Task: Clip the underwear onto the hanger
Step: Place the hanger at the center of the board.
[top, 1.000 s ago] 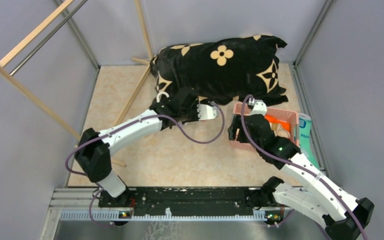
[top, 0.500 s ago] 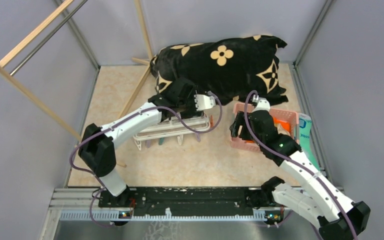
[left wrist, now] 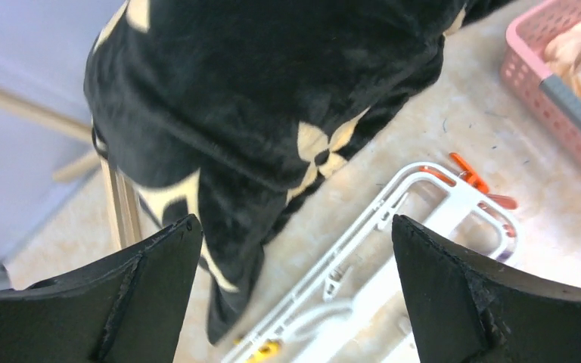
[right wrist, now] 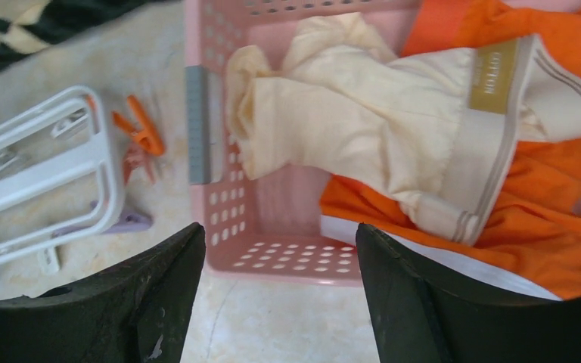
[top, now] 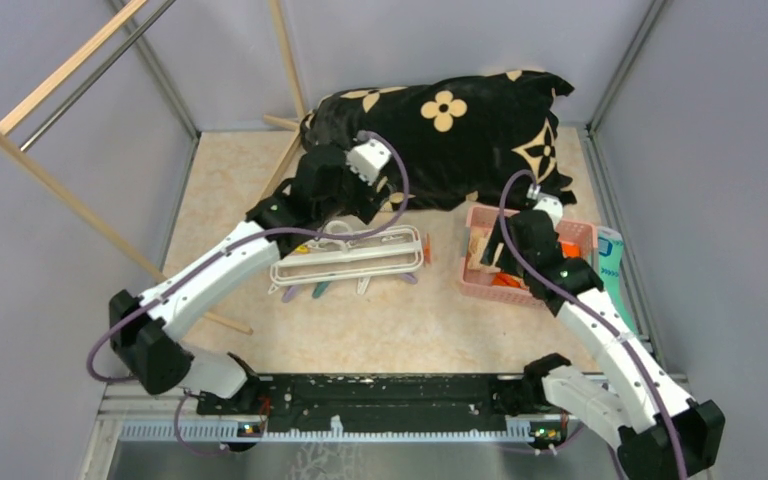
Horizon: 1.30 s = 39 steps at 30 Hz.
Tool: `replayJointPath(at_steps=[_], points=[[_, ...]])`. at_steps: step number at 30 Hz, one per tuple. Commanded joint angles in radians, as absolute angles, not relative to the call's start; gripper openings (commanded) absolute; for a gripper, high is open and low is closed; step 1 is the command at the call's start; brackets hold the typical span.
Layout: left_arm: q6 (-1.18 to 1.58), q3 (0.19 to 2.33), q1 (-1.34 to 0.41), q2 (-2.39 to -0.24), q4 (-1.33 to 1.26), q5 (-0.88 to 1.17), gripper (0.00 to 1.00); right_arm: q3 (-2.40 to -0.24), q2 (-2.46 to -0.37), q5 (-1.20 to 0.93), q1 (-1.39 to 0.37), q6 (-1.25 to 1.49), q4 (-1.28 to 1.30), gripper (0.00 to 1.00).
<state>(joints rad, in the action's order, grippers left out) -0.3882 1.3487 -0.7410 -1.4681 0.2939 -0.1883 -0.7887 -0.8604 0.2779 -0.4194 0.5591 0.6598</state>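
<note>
A black plush blanket with beige flower motifs (top: 440,140) fills the twelve o'clock end of the table. The white plastic rectangular drying hanger (right wrist: 49,174) lies flat near the table's middle, with no cloth on it. At three o'clock sits the pink perforated basket (top: 483,288). Inside it, the pale cream boxer-brief underwear (right wrist: 363,113) lies crumpled on a bright orange cloth (right wrist: 545,227).

The left gripper (left wrist: 295,249) hovers over the hanger's eleven o'clock side, jaws spread wide and empty. The right gripper (right wrist: 280,257) hangs above the basket's near wall, jaws spread, pinching nothing. A small orange clip (right wrist: 142,130) lies between the frame and the basket.

By my judgement the hanger is laid out ready. Lifting the underwear, spreading it and clipping it all remain.
</note>
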Motion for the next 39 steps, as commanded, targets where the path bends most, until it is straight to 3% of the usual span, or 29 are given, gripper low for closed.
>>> replayJointPath(at_steps=[1, 8, 14, 18, 26, 32, 39], points=[[-0.021, 1.246, -0.723, -1.310, 0.318, -0.240, 1.00, -0.857, -0.912, 0.332, -0.301, 0.553, 0.694, 0.73], [0.299, 0.964, -0.732, -1.075, 0.385, -0.066, 0.95, -0.911, -1.026, 0.379, -0.167, 0.581, 0.730, 0.75], [0.480, 0.781, -0.922, -0.975, 0.411, -0.163, 0.92, -0.882, -1.006, 0.369, -0.166, 0.632, 0.721, 0.77], [0.543, 0.724, -1.036, -1.046, 0.379, -0.201, 0.92, -0.870, -0.980, 0.408, -0.164, 0.640, 0.736, 0.77], [0.559, 0.693, -1.043, -1.305, 0.149, -0.271, 0.94, -0.890, -0.980, 0.437, -0.160, 0.640, 0.768, 0.77], [0.513, 0.764, -0.983, -1.481, 0.097, -0.288, 0.95, -0.895, -1.011, 0.449, -0.131, 0.625, 0.776, 0.77], [0.478, 0.787, -0.849, -1.541, 0.047, -0.248, 0.95, -0.890, -1.064, 0.455, -0.101, 0.642, 0.808, 0.78]])
